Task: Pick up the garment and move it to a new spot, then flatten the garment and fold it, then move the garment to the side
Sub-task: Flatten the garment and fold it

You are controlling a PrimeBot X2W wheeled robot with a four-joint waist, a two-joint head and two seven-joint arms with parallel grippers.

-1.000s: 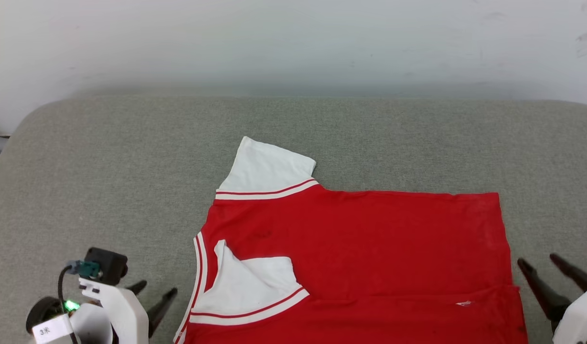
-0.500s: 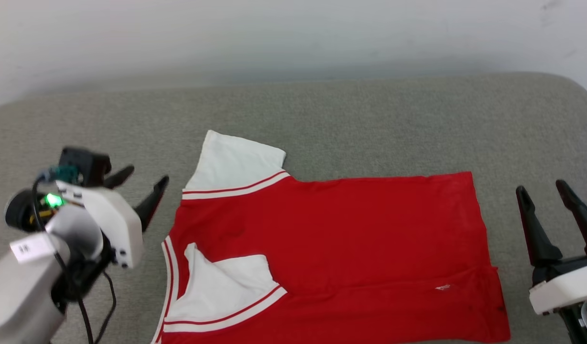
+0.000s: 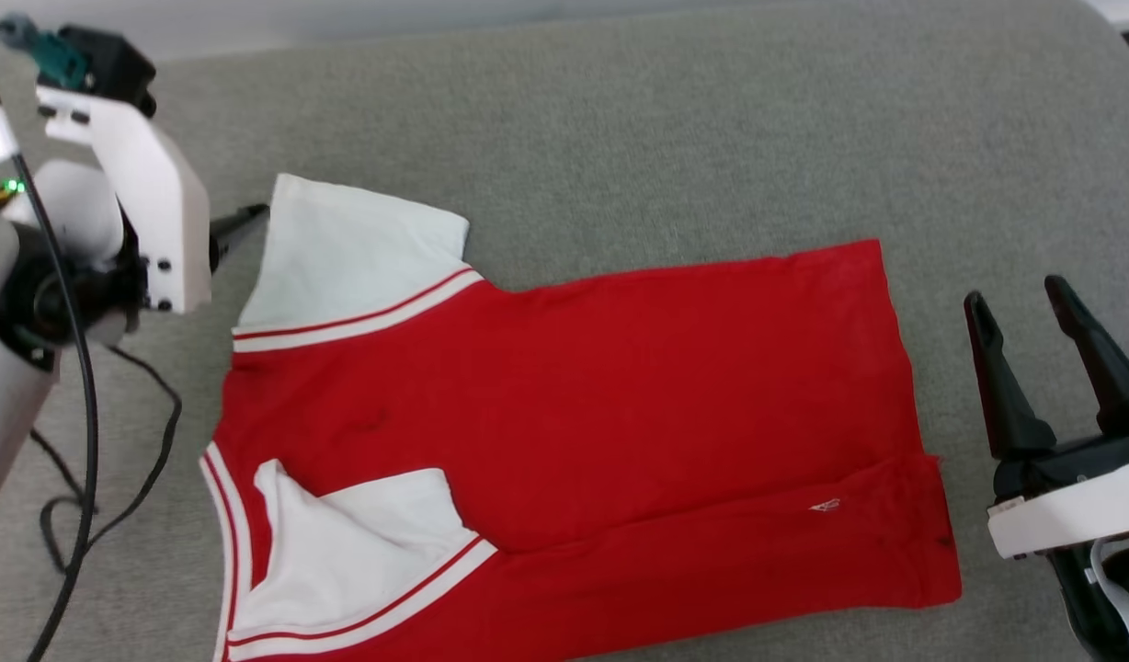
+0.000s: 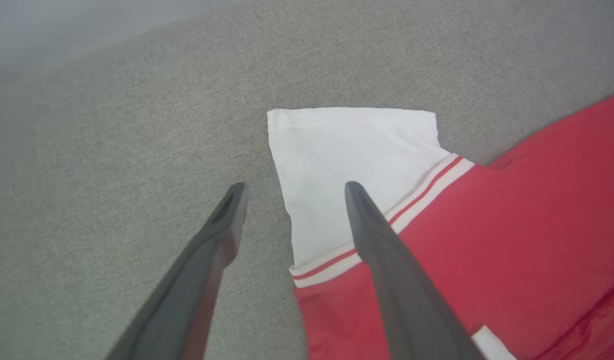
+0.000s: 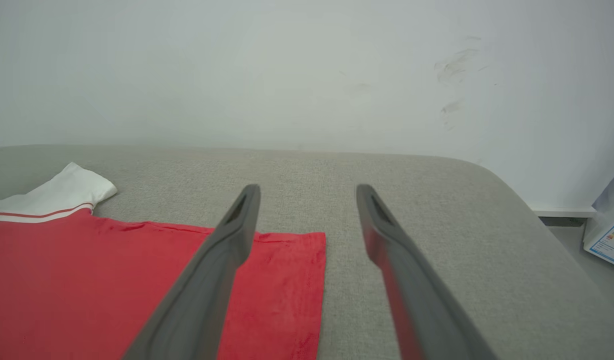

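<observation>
Left tool (image 4: 295,186) has reached the far sleeve (image 4: 347,165) of the red, white-sleeved jersey garment (image 3: 564,395), probably to fold it; it and right tool (image 3: 1015,291) gape empty.

Grey fabric-covered surface (image 3: 620,119) with rounded corners against a pale scuffed wall (image 5: 287,75)

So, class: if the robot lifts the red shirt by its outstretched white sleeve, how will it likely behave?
The garment is probably floppy: one sleeve lies folded over its body, so it should drape. It looks thin, so likely light. Pushed on the grey fabric surface, it may bunch rather than slide.
</observation>
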